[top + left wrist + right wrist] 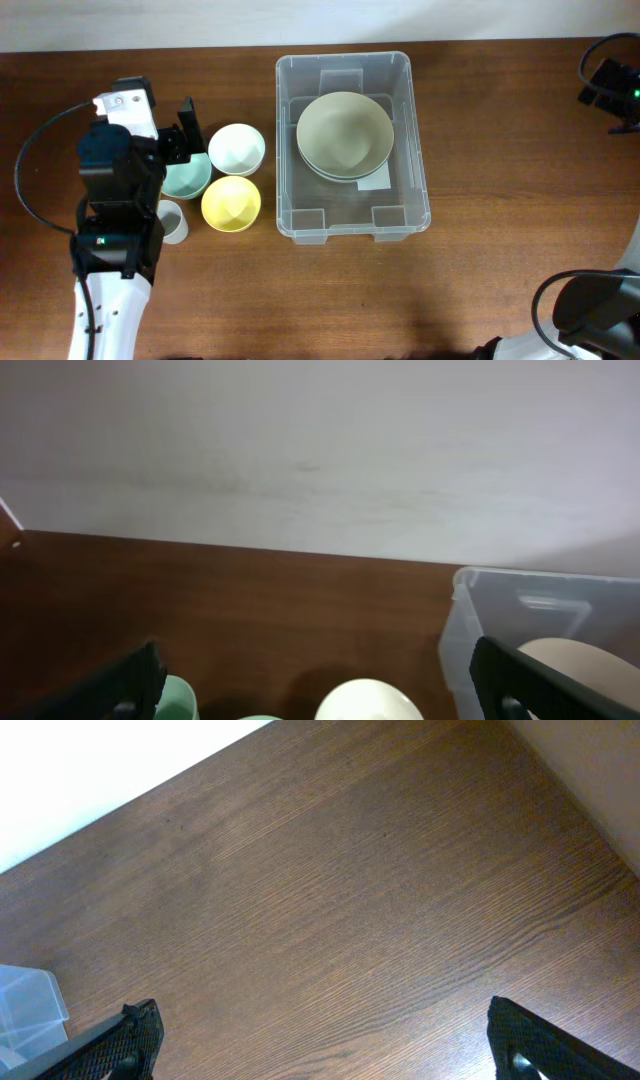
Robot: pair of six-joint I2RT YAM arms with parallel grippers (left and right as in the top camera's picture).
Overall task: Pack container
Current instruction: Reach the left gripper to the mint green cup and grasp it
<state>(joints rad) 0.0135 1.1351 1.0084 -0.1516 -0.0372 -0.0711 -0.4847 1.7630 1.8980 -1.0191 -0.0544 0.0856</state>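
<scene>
right of centre on the wooden table (500,250), the container (285,150) sits square and upright, lid off. two sage bowls (345,133) are nested in its middle; a white label (375,178) shows through the floor beside them. near end is unfilled.

left of it, apart from its wall: white bowl (236,148), yellow bowl (231,203), mint bowl (188,178), small cup (172,222).

left gripper (325,695): jaws spread wide, nothing between them, hanging over the mint bowl's far edge with the white bowl just beside. right gripper (330,1060): jaws also wide apart and unloaded, over bare wood, with only a corner of the container at the edge of its wrist view.

handling judgement, container:
- thin clear plastic, likely light and slick; probably slides on the wood if a bowl knocks the wall.
- walls probably flex; rounded rim is the stiffest part and the likely pinch point, one finger inside, one outside.
- bowls inside add some weight, so a one-sided lift would likely tip it.

bowls: rigid, smooth; material cannot be told, treat as breakable. take by the rim and lower in rather than drop.
</scene>
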